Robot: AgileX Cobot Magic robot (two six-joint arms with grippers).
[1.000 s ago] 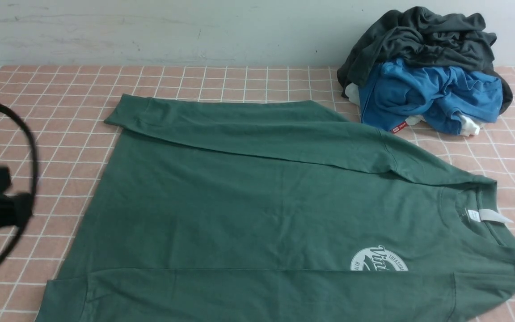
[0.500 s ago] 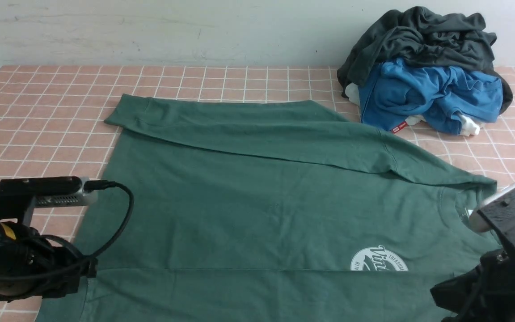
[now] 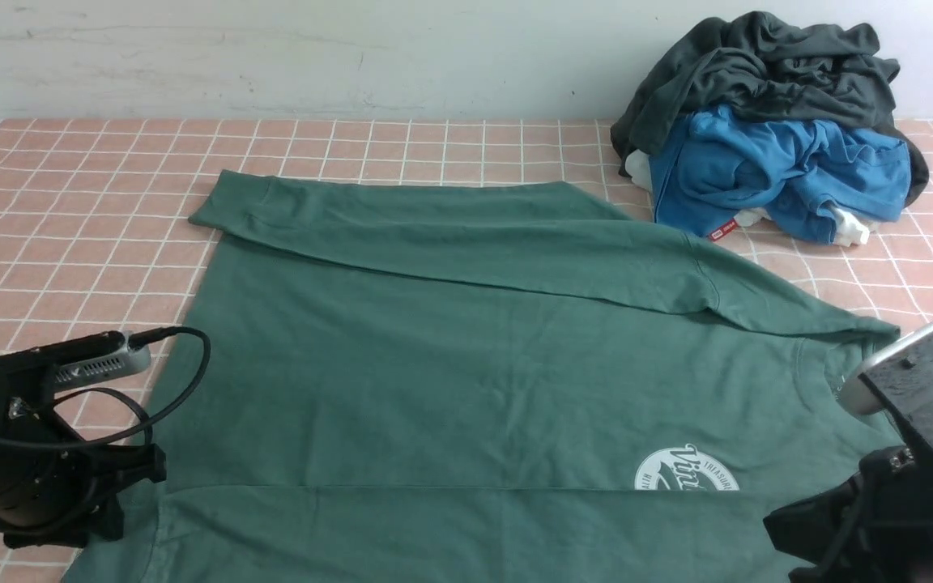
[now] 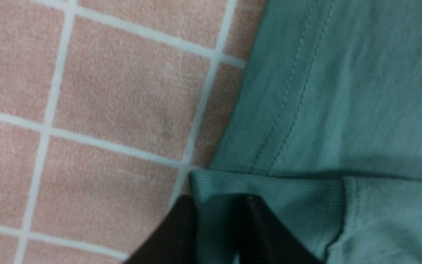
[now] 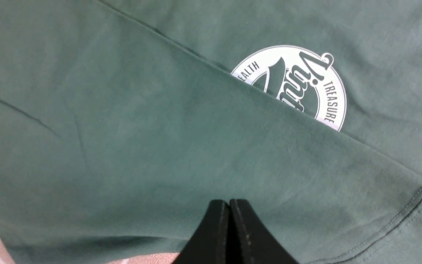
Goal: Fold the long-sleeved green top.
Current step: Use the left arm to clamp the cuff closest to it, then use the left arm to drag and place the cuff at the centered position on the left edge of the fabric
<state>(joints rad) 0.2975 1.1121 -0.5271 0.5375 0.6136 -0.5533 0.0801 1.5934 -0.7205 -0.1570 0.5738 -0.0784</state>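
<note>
The green long-sleeved top [image 3: 466, 356] lies flat on the checked cloth, neck to the right, with both sleeves folded across the body. Its round white logo [image 3: 687, 472] is half covered by the near sleeve [image 5: 181, 146]. At the front left, my left gripper [image 4: 216, 205] is down on the ribbed cuff [image 4: 291, 190], still closing on it, with green fabric between its fingers. My right gripper [image 5: 229, 205] is shut and empty, hovering over the near sleeve close to the shoulder seam, at the front right [image 3: 790, 526]. The right arm hides the neck label.
A pile of clothes sits at the back right: a dark charcoal garment [image 3: 758, 65] on top of a bright blue one [image 3: 774, 170]. The pink checked tablecloth [image 3: 70, 210] shows around the top. A pale wall runs behind the table.
My left arm swung in from the left edge and came down on the cuff, its jaws opening and then closing on it. My right arm entered at the front right.
</note>
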